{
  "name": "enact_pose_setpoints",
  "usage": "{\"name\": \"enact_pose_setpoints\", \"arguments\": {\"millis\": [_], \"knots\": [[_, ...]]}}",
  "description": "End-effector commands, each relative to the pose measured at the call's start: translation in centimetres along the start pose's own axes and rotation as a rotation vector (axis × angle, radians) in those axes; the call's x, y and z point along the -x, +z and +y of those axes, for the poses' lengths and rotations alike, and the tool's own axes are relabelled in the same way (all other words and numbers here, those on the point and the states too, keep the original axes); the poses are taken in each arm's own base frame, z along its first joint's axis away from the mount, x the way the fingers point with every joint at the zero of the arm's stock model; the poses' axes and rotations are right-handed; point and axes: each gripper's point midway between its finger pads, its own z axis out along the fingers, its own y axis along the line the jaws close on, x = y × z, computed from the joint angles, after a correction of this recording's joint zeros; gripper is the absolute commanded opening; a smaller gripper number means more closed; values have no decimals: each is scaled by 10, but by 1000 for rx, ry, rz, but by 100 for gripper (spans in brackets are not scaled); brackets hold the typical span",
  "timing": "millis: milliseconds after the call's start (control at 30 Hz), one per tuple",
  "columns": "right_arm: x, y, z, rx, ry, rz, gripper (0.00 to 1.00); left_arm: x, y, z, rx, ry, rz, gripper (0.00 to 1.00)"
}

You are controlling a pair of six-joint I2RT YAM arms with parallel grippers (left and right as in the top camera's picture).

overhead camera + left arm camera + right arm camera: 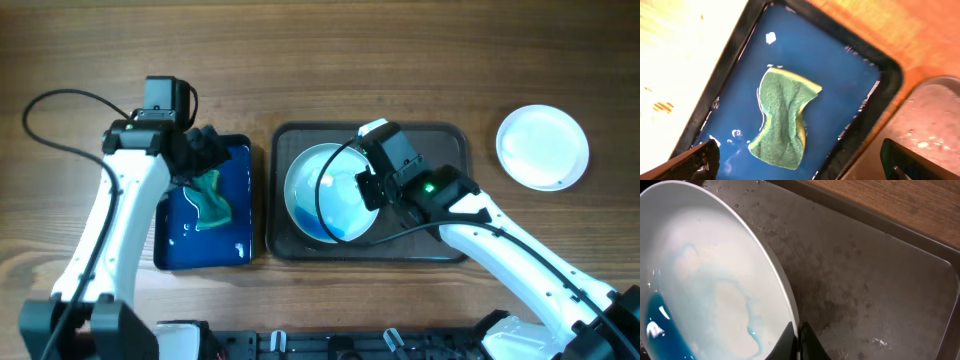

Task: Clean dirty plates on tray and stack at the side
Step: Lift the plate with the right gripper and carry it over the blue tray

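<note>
A white plate (322, 192) smeared with blue liquid sits tilted over the dark tray (450, 140), the liquid pooled at its low edge. My right gripper (373, 190) is shut on the plate's right rim. In the right wrist view the fingertips (805, 337) pinch the rim of the plate (705, 275) above the wet tray floor (870, 285). A second white plate (543, 146) lies on the table at the far right. My left gripper (205, 158) hangs open over the green sponge (783, 117), its fingers (697, 160) spread wide, touching nothing.
The sponge (211, 199) lies in a small blue tray (170, 240) holding blue liquid, left of the dark tray. The blue tray's dark rim (887, 75) borders the wooden table (80, 60). Cables trail from both arms.
</note>
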Motion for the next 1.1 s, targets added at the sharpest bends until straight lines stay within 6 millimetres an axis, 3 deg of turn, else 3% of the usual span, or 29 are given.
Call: {"name": "enact_pose_setpoints", "arguments": {"millis": [0, 167, 333, 400, 467, 700, 933, 1067], "knots": [[13, -13, 17, 95, 4, -34, 4, 10, -20, -3, -44, 34, -61, 100], [4, -16, 37, 213, 122, 24, 4, 24, -41, -11, -110, 22, -159, 100], [-1, -22, 56, 323, 205, 70, 4, 47, -74, -22, -200, 60, -318, 100], [-2, -23, 61, 356, 204, 81, 4, 56, -86, -17, -195, 54, -385, 100], [-4, -23, 63, 365, 204, 93, 4, 64, -96, -7, -173, 25, -437, 100], [-2, -9, 69, 364, 155, 171, 4, 84, -116, 65, -72, -161, -514, 100], [50, -2, 79, 355, 68, 197, 4, 82, -112, 136, 19, -394, -476, 100], [78, 7, 84, 344, 25, 205, 4, 79, -110, 165, 23, -539, -459, 100]]}}
